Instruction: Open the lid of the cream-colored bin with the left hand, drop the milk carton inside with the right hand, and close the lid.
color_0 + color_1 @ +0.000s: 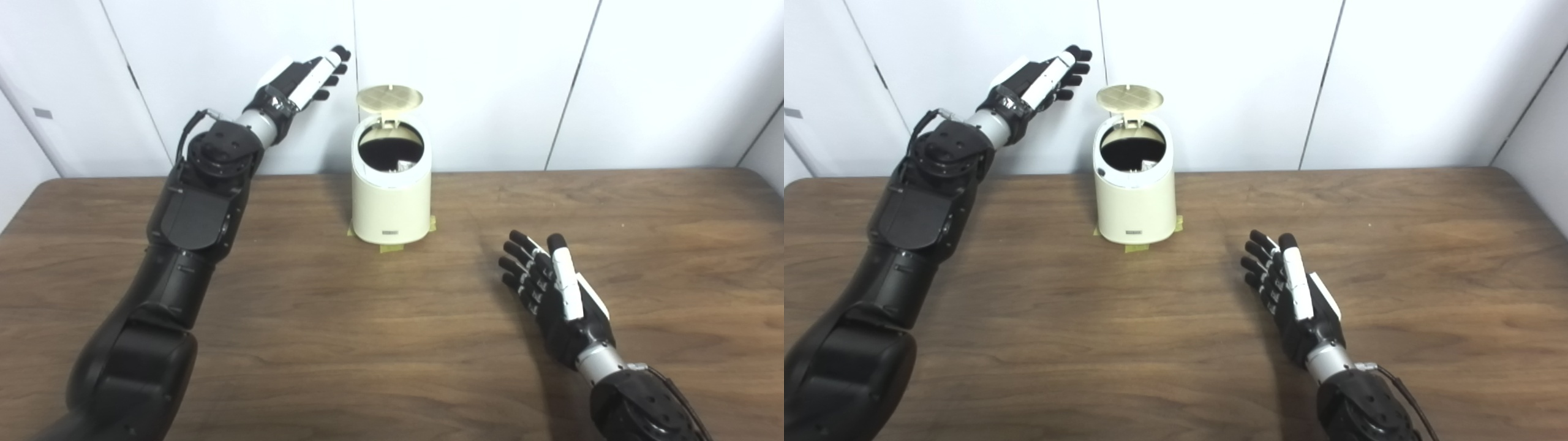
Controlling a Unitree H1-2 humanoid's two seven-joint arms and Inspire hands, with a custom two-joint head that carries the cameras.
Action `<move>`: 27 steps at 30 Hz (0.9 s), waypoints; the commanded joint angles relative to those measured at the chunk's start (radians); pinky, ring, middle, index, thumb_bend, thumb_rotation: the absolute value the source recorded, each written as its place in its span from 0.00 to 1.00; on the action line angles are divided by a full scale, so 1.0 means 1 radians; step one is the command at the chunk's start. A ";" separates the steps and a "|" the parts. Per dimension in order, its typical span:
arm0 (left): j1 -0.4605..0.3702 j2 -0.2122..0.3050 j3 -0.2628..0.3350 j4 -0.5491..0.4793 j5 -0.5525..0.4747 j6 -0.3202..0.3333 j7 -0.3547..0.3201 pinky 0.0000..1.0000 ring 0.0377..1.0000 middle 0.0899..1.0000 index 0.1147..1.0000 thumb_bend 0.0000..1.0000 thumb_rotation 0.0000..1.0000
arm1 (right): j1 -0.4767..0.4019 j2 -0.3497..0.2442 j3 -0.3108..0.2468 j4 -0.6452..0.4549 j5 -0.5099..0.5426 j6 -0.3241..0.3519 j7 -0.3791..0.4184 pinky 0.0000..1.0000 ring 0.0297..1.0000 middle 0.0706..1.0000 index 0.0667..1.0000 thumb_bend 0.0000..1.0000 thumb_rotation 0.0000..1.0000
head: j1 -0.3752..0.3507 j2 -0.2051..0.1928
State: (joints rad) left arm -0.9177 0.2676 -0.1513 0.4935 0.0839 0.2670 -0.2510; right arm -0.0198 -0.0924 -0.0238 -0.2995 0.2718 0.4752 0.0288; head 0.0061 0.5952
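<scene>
Pretty bright, even overhead light, whites slightly blown out on the back wall. Soft shadow on the brown wooden counter [367,343] at 9 o'clock of the black-and-white right hand [554,291]. Overall a bit soft and grainy.

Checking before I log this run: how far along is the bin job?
Lid stands open on the cream bin. A pale object shows inside, probably the milk carton, so the drop looks done. Right hand is empty and open over the table. Left hand is raised left of the lid, open. Closing the lid remains.
</scene>
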 commanded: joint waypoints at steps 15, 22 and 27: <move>-0.080 0.022 -0.072 -0.065 0.099 -0.058 -0.080 0.89 0.85 0.79 0.80 0.45 1.00 | -0.044 0.004 -0.015 0.042 -0.015 -0.012 0.001 0.91 0.91 0.93 0.93 0.59 1.00 | -0.003 0.001; -0.063 0.026 -0.089 -0.100 0.119 -0.051 -0.110 0.92 0.85 0.77 0.77 0.50 1.00 | -0.048 -0.001 0.000 0.067 -0.063 -0.024 0.008 0.91 0.93 0.93 0.91 0.61 1.00 | -0.013 0.001; -0.054 0.027 -0.107 -0.108 0.150 -0.058 -0.115 0.93 0.85 0.74 0.75 0.49 1.00 | -0.054 -0.002 0.010 0.082 -0.109 -0.037 0.003 0.89 0.91 0.92 0.90 0.62 1.00 | -0.015 0.002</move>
State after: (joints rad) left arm -0.9275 0.2778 -0.2607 0.4187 0.2166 0.2367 -0.3673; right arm -0.0544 -0.0930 -0.0258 -0.2258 0.1751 0.4374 0.0286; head -0.0077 0.5967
